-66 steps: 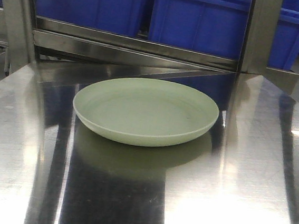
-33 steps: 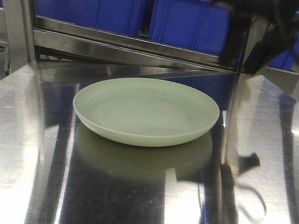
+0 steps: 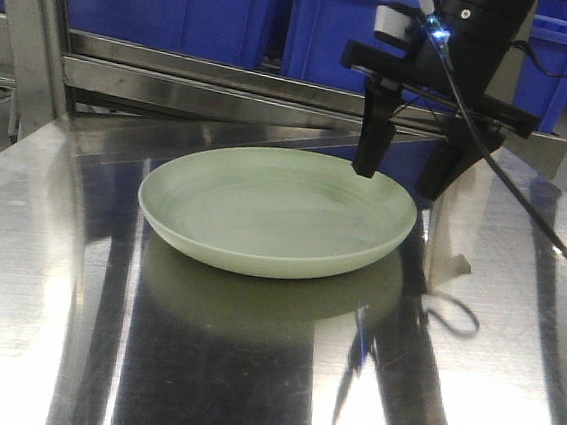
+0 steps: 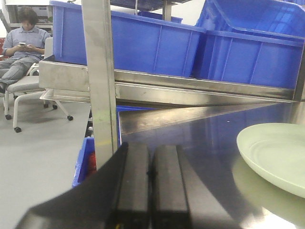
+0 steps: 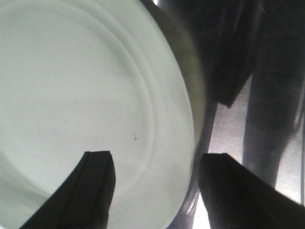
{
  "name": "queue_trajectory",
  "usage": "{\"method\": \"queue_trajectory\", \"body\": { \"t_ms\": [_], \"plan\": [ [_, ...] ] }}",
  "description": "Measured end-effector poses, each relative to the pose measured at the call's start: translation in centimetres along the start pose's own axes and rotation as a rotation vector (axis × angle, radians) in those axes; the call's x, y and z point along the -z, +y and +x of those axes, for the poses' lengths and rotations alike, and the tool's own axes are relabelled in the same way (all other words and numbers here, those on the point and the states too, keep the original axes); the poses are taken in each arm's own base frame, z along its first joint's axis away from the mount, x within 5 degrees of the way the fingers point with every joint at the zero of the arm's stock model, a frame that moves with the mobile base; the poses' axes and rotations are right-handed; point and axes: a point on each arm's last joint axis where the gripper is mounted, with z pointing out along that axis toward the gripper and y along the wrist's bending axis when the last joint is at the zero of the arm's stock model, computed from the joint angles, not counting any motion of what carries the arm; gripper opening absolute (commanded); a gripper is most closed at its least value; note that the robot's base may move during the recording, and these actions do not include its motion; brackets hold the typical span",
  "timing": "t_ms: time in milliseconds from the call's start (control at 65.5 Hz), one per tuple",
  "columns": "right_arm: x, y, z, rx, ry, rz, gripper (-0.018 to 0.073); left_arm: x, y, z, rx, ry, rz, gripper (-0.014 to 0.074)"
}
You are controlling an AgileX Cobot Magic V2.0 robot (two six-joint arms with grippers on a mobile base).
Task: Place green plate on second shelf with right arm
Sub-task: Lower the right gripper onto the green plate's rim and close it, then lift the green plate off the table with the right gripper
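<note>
The pale green plate lies flat on the steel table. It also shows in the left wrist view and fills the right wrist view. My right gripper is open and points down over the plate's far right rim, one finger above the inside and the other outside; in its own view the gripper straddles the rim without touching. My left gripper is shut and empty, raised at the table's left, well apart from the plate.
A steel shelf rail runs behind the table with blue plastic bins on it. A steel upright stands at the left. A seated person is far left. A black cable trails from the right arm.
The right arm has come down from the upper right into view and now hangs open over the plate's far right rim. The plate has not moved.
</note>
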Motion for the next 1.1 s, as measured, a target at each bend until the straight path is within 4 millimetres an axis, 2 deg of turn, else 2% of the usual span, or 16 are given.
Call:
{"method": "queue_trajectory", "body": {
  "t_ms": [534,580,687,839,900,992,1098],
  "plan": [
    [-2.2,-0.7,-0.5,-0.015,0.039,0.011,0.0498,0.0,0.0,0.0,0.000,0.000,0.000,0.0130],
    [-2.5,-0.6,-0.5,-0.015,0.046,0.012,0.0474,0.0,0.0,0.0,0.000,0.000,0.000,0.0130],
    [-2.9,-0.7,-0.5,-0.015,0.053,0.013,0.0348,0.0,0.0,0.0,0.000,0.000,0.000,0.0130],
    [-3.0,-0.5,-0.5,-0.012,0.054,0.013,0.0035,0.0,0.0,0.0,0.000,0.000,0.000,0.0130],
    [-3.0,-0.5,-0.5,-0.012,0.052,0.008,0.0064,0.0,0.0,0.0,0.000,0.000,0.000,0.0130],
    [-2.5,-0.6,-0.7,-0.007,0.049,0.000,0.0051,0.0,0.0,0.0,0.000,0.000,0.000,0.0130],
    [-1.2,-0.8,-1.1,0.003,0.027,0.007,0.0052,0.0,0.0,0.0,0.000,0.000,0.000,0.0130]
  ]
}}
